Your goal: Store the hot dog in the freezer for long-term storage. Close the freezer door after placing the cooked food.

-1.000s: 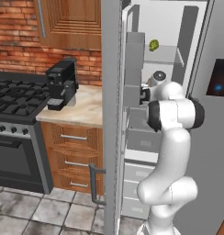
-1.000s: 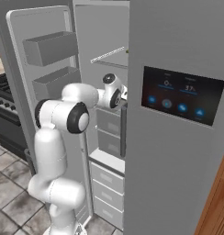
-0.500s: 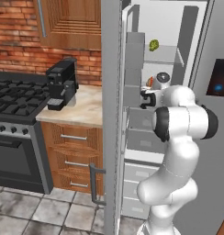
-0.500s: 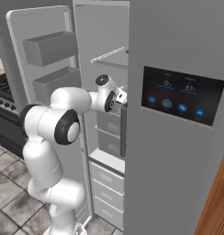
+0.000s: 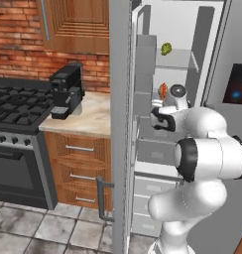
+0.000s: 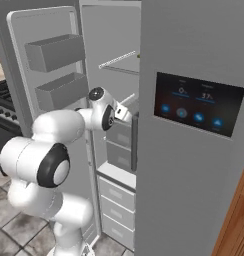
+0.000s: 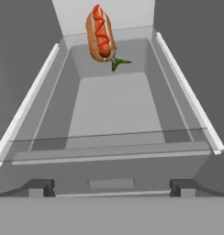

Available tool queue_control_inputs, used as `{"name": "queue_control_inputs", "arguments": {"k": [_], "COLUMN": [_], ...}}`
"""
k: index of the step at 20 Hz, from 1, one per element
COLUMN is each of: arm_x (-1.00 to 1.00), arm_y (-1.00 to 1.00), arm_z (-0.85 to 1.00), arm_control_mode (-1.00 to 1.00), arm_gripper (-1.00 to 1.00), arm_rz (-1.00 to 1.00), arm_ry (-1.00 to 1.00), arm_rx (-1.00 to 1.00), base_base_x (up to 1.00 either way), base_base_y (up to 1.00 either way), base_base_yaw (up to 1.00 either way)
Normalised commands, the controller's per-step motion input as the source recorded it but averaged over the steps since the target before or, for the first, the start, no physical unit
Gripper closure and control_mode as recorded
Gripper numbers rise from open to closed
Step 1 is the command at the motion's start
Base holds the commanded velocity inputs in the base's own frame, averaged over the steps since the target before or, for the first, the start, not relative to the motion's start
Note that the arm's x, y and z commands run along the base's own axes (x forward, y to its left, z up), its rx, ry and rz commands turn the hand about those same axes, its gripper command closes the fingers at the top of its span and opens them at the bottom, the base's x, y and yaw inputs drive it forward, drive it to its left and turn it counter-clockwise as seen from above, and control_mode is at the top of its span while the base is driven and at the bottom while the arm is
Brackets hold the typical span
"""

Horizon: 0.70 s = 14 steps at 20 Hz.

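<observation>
Sausage in its bun, the hot dog [image 7: 100,33] lies at the top centre of the hand view, at the far end of a pale grey freezer shelf [image 7: 114,108], against the white back wall, with a small green sprig just beside it. In the left base view it shows as a red-orange speck [image 5: 162,90] just above the wrist, centre of the frame, inside the freezer [image 5: 180,59].

The pincer [image 7: 112,187] stands wide apart with nothing between its tips, which rise low in the hand view well short of the food. Over the last second the arm has drawn back out of the compartment: the elbow has swung toward the cameras and now bulks large in the lower right of the left base view, while the hand [image 6: 108,114] sits at the freezer mouth.

So the placing looks done, I'd say, and the hot dog is let go and lying on its own. What is left is the door [image 6: 49,75], which hangs fully open at the upper left of the right base view, its two grey bins facing the room. The arm will have to come clear of the opening and get round behind that panel to push it shut.

A small green round food [image 5: 166,48] sits on a higher shelf.
</observation>
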Motion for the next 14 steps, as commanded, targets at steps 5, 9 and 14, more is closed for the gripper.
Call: {"name": "queue_control_inputs", "arguments": {"k": [5,9,14], "arm_x": [-0.91,-1.0,-0.77], "arm_y": [0.25,0.0,0.01], "arm_z": [0.08,0.15,0.24], "arm_control_mode": [-1.0,-1.0,-1.0], "arm_gripper": [-1.0,-1.0,-1.0], "arm_rz": [0.01,0.05,0.06], "arm_ry": [0.01,0.0,0.13], "arm_rx": [0.0,0.0,0.0], "base_base_x": [0.0,0.0,0.0], "base_base_y": [0.0,0.0,0.0], "base_base_yaw": [0.0,0.0,0.0]}}
